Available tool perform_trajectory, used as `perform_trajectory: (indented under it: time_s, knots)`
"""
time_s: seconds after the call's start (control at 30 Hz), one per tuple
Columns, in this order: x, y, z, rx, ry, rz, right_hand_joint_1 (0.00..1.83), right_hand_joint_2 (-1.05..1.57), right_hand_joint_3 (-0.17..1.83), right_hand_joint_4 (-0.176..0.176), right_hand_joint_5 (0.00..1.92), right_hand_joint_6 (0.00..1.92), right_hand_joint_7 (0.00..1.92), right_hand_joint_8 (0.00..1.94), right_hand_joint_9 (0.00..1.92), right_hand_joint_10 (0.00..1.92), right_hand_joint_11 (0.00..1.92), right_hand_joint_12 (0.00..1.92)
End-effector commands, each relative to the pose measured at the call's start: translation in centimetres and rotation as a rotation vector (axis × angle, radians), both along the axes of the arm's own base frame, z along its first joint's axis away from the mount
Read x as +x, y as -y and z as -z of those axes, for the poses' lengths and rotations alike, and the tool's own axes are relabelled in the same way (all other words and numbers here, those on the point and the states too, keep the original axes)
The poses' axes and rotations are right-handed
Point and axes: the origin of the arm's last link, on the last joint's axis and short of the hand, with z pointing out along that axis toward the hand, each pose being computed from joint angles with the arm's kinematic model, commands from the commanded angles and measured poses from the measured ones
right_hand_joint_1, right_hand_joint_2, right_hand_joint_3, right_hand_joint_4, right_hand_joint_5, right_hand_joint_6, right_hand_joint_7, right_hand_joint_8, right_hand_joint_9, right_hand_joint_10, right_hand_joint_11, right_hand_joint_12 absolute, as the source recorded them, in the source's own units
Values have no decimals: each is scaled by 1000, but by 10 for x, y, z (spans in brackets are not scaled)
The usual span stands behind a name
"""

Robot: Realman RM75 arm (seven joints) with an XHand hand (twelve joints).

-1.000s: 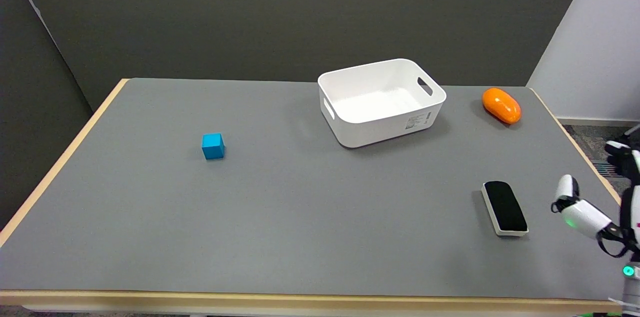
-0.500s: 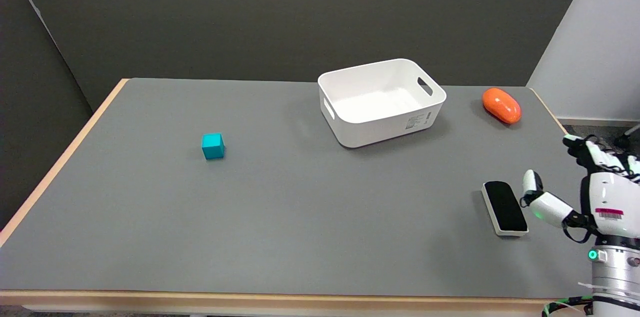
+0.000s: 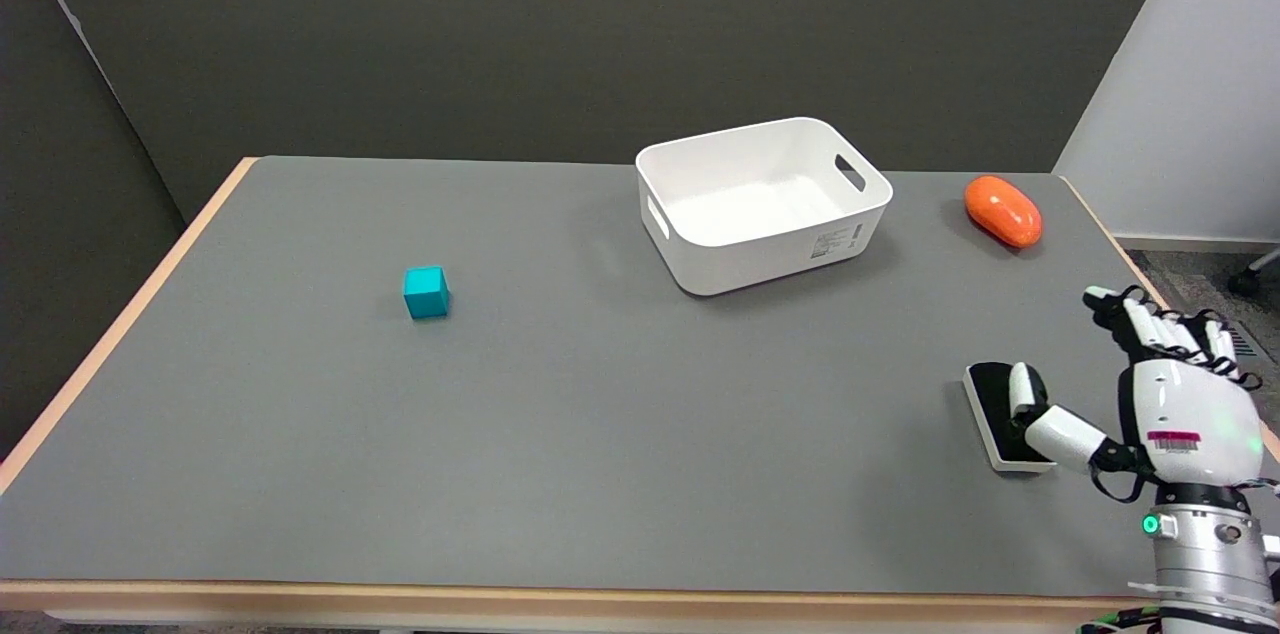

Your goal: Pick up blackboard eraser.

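Flanking eraser, robot hand, orange object

We see a matt grey desk with a pale wood edge. The white bin looks like smooth plastic; the orange object is glossy.

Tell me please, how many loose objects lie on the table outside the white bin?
3: the blue cube at the left, the orange object at the far right, and the blackboard eraser at the near right, partly covered by the right hand.
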Motion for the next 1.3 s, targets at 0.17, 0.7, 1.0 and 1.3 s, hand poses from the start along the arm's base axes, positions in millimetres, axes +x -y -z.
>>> perform_trajectory:
  time_s: [0.17,0.7,1.0,1.3]
  knots:
    - [-22,12,13,25,9,105,483,628,875,-32,284,533,436,540,341,968,41,1255]
    - [-49,31,-10,-37,76,219,442,634,824,-34,257,462,399,488,303,953,54,1243]
    - [-52,35,-10,-52,104,221,436,631,826,-31,240,439,379,472,285,929,50,1240]
    - [-60,33,0,-62,130,229,435,631,826,-31,235,432,374,466,283,926,48,1238]
